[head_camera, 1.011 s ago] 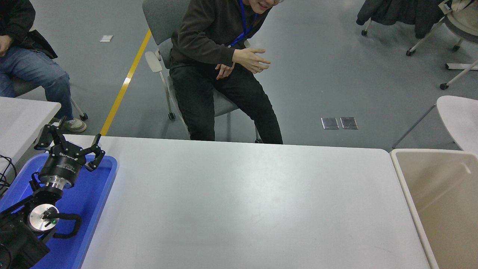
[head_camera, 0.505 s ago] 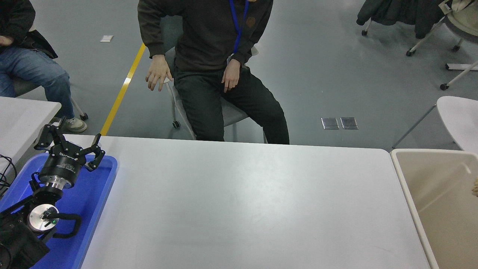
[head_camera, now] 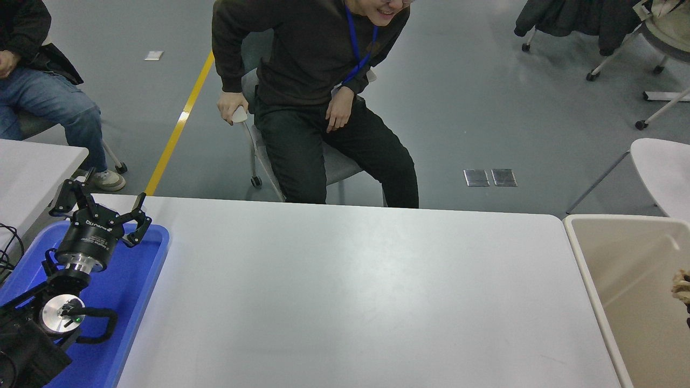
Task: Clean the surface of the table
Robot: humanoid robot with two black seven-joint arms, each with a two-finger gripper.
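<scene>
While the left gripper (head_camera: 99,207) hangs parked over the blue plastic tray (head_camera: 135,285), its black fingers spread wide apart and clamped on nothing, the table surface (head_camera: 350,291) lies smooth, matte and white-grey just right of that tray, a broad rectangle with rounded corners, its long axis running left to right across the view. Right of the tabletop sits a beige bin (head_camera: 620,280) with plain, slightly glossy walls, and a pale, crumpled scrap (head_camera: 682,285) shows at the frame's right edge over it. Beyond the table's far edge a person (head_camera: 318,97) in dark clothes sits on a grey chair.
</scene>
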